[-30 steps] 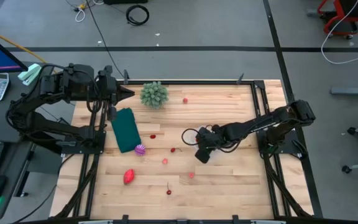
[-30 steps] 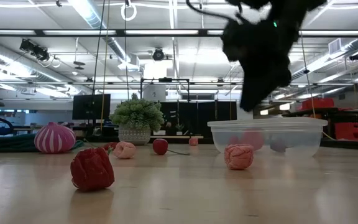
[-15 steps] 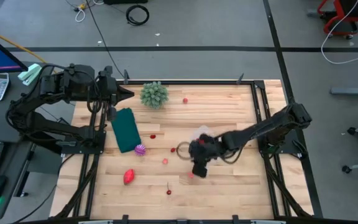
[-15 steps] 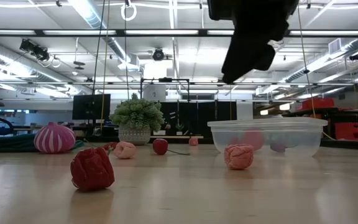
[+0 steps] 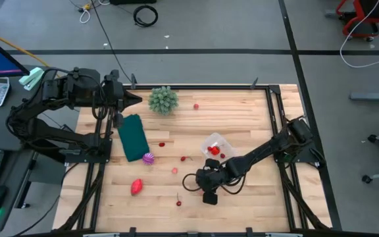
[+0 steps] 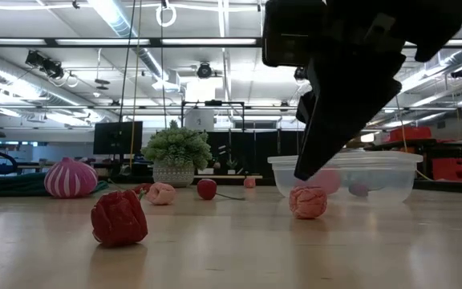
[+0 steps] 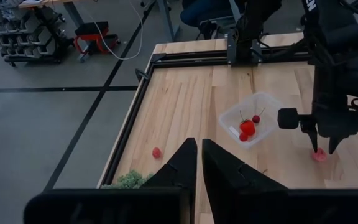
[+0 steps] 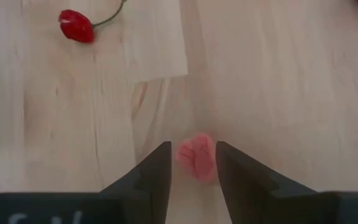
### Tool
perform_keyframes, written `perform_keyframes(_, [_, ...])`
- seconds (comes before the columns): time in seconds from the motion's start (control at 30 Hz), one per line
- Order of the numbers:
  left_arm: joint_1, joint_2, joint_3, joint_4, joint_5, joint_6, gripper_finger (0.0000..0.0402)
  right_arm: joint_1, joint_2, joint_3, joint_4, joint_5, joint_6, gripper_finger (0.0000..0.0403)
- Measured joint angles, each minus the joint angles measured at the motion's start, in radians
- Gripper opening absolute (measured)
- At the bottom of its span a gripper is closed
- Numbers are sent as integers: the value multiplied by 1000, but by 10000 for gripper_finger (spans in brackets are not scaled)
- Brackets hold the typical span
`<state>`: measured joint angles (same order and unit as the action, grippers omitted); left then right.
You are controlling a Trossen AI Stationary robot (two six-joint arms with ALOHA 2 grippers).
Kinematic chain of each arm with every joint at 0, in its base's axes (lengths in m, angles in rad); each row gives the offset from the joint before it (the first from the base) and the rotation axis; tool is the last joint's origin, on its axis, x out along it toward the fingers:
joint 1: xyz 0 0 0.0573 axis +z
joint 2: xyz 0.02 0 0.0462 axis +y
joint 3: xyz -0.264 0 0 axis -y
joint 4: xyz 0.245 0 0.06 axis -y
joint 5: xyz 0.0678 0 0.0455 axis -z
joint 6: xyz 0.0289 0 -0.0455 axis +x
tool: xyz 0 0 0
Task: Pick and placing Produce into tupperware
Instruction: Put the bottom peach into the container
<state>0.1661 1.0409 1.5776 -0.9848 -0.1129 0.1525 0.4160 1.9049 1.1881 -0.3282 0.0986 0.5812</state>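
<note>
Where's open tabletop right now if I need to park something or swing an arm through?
Bare wood lies along the far edge between the lone red berry and the right rail, and at the near left corner below the red strawberry. The middle is crowded: green cloth, striped ball, scattered berries, the tupperware, and the right claw straddling a pink berry.

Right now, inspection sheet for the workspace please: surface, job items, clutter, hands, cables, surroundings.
Surface: light wooden slatted tabletop, dry.
Job's things: small clear plastic tub holding red fruit; pink raspberry-like berry on the wood; red strawberry-like piece, purple-pink striped ball and small red berries loose.
Clutter: spiky green plant clump; dark green folded cloth.
Hands: right hand low, fingers open either side of the pink berry; left hand shut, parked at the table edge.
Cables: black coil on the floor.
Surroundings: keyboard and calculator beside the table.
</note>
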Motion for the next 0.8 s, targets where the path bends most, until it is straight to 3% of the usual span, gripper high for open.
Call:
perform_keyframes(0.23, [0,0,0,0,0,0,26,0,9,0,-2,-2,1,139])
perform_keyframes(0.57, [0,0,0,0,0,0,36,-1,77,4,-4,-42,0,181])
perform_keyframes(0.8, [0,0,0,0,0,0,29,-1,66,0,-4,-19,1,172])
